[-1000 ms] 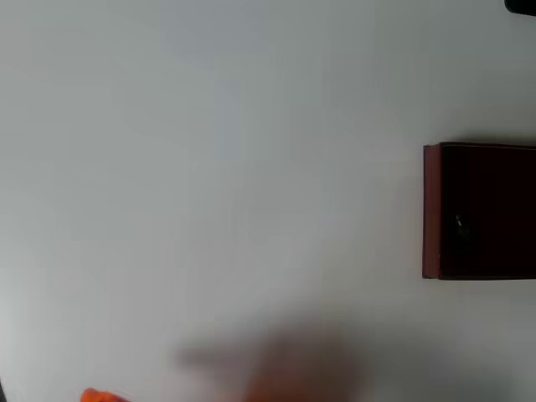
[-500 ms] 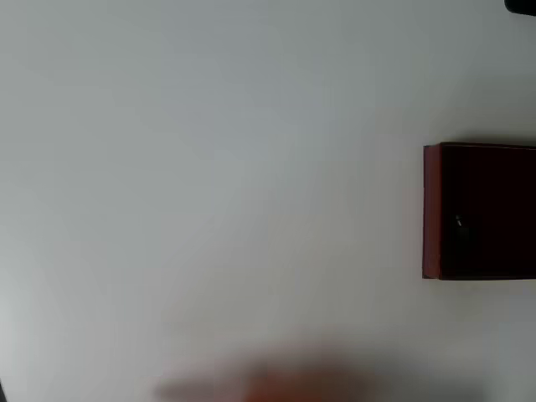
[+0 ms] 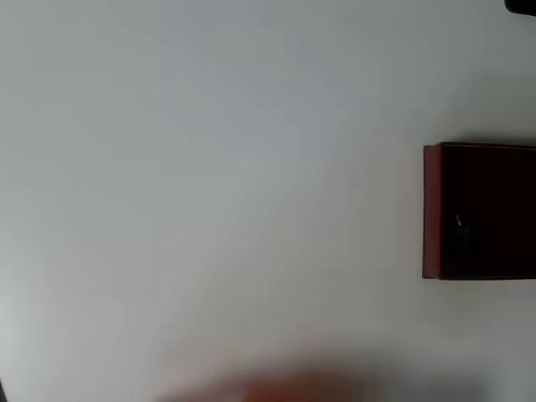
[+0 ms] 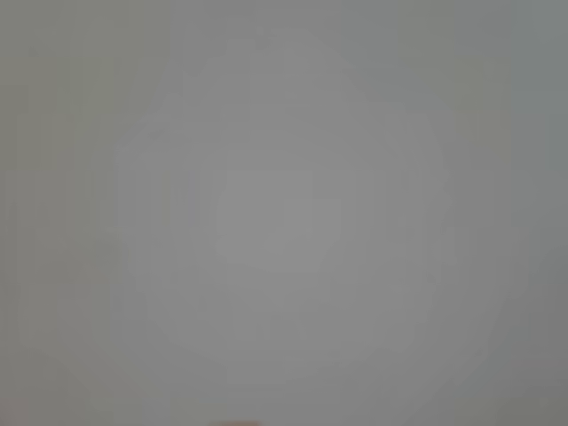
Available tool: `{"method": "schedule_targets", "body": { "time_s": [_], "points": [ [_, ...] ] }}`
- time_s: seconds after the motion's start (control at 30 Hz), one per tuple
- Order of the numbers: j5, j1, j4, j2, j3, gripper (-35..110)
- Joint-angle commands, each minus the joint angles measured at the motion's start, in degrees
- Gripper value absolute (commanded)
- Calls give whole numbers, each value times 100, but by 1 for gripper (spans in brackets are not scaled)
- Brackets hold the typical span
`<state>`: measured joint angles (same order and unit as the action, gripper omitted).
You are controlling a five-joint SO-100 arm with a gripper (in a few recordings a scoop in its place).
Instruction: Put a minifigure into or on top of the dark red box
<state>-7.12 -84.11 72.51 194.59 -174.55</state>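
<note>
In the overhead view the dark red box [image 3: 431, 209] sits at the right edge of the pale table, cut off by the frame, its inside almost black. On that dark floor lies a tiny dark shape with a light glint, which looks like the minifigure [image 3: 459, 223]. A blurred reddish smear along the bottom edge is part of my arm [image 3: 285, 392], far from the box. In the wrist view a faint orange sliver [image 4: 235, 423] touches the bottom edge over plain grey table. The fingers are too blurred to read.
The pale table [image 3: 209, 167] stretches wide and bare to the left of the box. A small black object [image 3: 521, 6] pokes in at the top right corner.
The blurred arm has slid down toward the bottom edge and shows less than before. An orange bit at the bottom left has left the frame. Box and figure are unmoved.
</note>
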Motion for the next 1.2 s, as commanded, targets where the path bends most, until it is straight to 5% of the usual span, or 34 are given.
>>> {"method": "schedule_targets", "body": {
  "time_s": [0.0, 0.63, 0.9, 1.17],
  "points": [
    [176, -396, 70, 88, 35, 0],
    [-659, 264, 105, 88, 26, 0],
    [-3190, 1811, 721, 88, -97, 0],
    [-3410, 1898, 729, 88, -123, 0]
  ]
}}
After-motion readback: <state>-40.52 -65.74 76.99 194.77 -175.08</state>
